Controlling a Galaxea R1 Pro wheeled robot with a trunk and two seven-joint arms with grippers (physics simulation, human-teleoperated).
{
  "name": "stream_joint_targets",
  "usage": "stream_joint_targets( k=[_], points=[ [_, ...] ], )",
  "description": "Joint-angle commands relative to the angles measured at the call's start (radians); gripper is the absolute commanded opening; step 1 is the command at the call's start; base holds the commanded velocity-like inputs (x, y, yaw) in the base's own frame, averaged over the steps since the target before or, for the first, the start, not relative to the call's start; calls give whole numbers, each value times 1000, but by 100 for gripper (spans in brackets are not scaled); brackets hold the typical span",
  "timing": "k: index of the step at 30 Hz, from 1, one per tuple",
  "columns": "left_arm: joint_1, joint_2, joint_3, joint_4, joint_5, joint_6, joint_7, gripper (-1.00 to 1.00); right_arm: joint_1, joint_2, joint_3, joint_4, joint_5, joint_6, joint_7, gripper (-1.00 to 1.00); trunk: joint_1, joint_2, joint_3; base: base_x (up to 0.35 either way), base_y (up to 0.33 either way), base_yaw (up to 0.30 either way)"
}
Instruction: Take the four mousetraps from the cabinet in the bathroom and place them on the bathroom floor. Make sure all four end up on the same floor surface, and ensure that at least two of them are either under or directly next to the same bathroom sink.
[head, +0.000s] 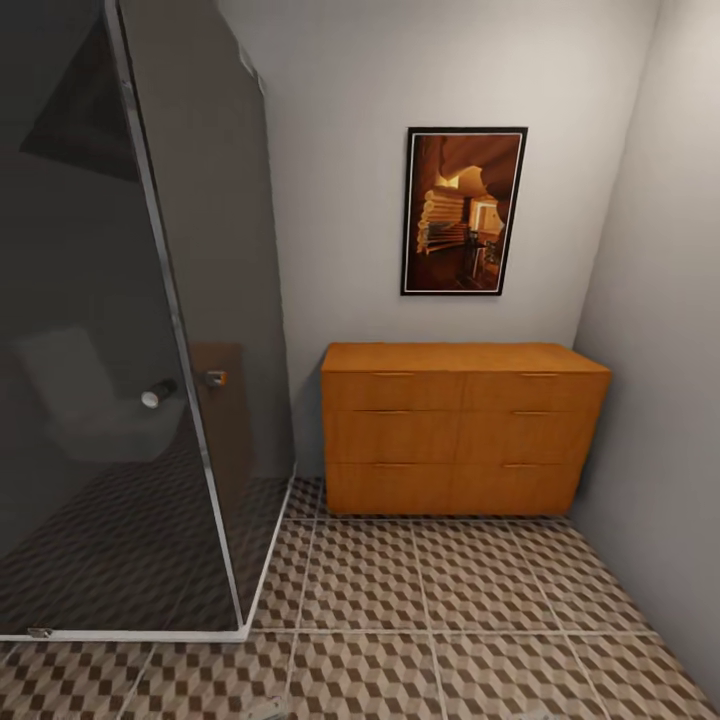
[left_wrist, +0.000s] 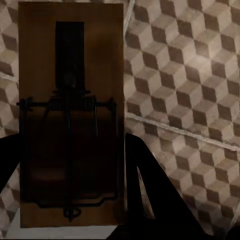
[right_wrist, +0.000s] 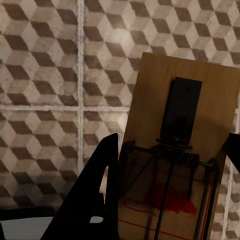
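In the left wrist view a dark-brown mousetrap (left_wrist: 70, 75) with a black bait plate and wire spring sits between the black fingers (left_wrist: 150, 175) of my left gripper (left_wrist: 72, 165), which is shut on it above the cube-pattern floor (left_wrist: 190, 75). My right gripper (right_wrist: 170, 165) is likewise shut on a second mousetrap (right_wrist: 185, 95), a lighter slab with red print, over the same tiles (right_wrist: 45, 75). The orange-brown cabinet (head: 460, 430) stands against the far wall with its drawer fronts closed. The sink is out of view.
A dark glass shower enclosure (head: 120, 350) with a metal frame takes up the left side; its corner post reaches the floor (head: 450, 600) near the front. A framed picture (head: 463, 210) hangs above the cabinet. A grey wall (head: 660, 350) bounds the right.
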Motion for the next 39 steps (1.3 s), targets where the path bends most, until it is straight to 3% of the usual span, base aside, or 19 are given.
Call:
stream_joint_targets(
  k=[1, 5, 12, 17, 39],
  points=[
    [4, 1, -9, -1, 4, 5, 3, -100, 0, 1, 1, 1, 6, 3, 0, -100, 0, -1, -1, 0, 0, 90],
    [20, 4, -9, -1, 7, -10, 0, -100, 2, 6, 1, 2, 5, 7, 4, -100, 0, -1, -1, 0, 0, 46],
    [52, 4, -8, -1, 8, -136, -3, -100, 17, 5, 1, 2, 6, 1, 8, -100, 0, -1, -1, 0, 0, 93],
    [61, 2, -8, 2, 9, -191, -7, -100, 21, 5, 1, 2, 6, -3, 10, -100, 0, -1, -1, 0, 0, 236],
    [66, 7, -5, 5, 13, -190, -2, -100, 65, 10, 1, 2, 6, -56, 13, -100, 0, -1, -1, 0, 0, 270]
  ],
)
